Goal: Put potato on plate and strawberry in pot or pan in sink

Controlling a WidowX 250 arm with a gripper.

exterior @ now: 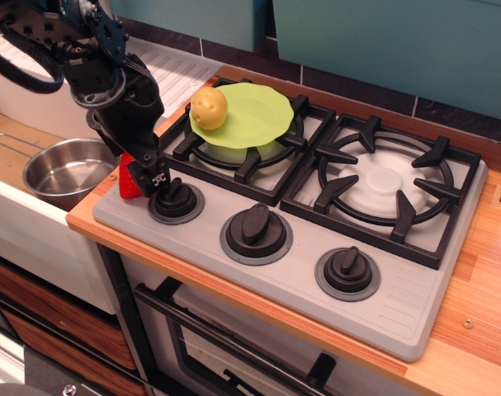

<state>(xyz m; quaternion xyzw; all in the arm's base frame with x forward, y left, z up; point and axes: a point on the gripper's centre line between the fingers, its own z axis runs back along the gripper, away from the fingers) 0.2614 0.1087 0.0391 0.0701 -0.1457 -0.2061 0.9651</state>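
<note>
Observation.image, gripper (pixel 149 176) marking unreadable, beside strawberry (pixel 128 181)

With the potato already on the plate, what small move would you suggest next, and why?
Probably re-centre the claw over the strawberry and close: it stands on the stove's corner, beside the claw rather than gripped, and the pot in the sink holds nothing.

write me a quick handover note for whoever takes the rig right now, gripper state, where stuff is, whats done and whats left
Gripper: low at the stove's front-left corner, right at the strawberry; whether it is open or shut cannot be told.
Potato: on the lime-green plate, which rests on the left burner. Done.
Strawberry: at the stove's left edge beside the leftmost knob, not in the pot.
Steel pot: in the sink, looks empty.
Left: get the strawberry into the pot.
</note>
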